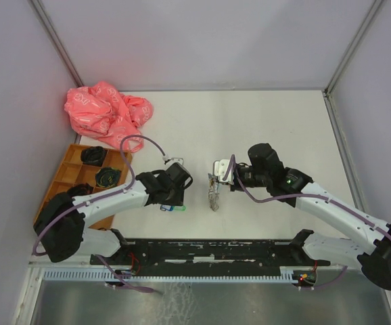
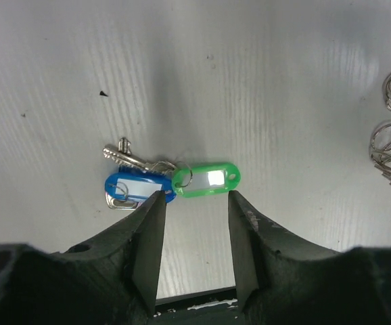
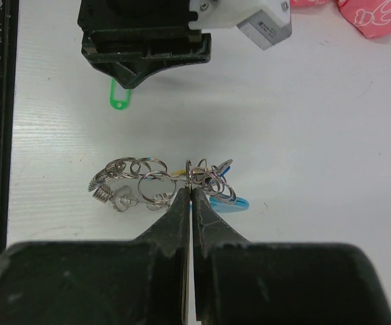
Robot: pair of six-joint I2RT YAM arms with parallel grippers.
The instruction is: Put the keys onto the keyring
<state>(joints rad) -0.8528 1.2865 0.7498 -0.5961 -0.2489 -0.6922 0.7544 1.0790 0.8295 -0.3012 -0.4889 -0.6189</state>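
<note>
The light is bright and even, coming from above in all three views. The white worktop [image 1: 249, 128] carries only soft, weak shadows beside the arms [image 1: 107, 198]. In the left wrist view pale glare lies at 3 o'clock and a grey shadow at 12 o'clock. The near black fingers [image 2: 148, 250] look dark, with little detail.

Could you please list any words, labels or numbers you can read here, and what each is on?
No text is readable.
pink bag: white printing, too crumpled and small to read.
green key tag: white label window, apparently blank.
blue key tag: white label window, no writing visible.
</note>
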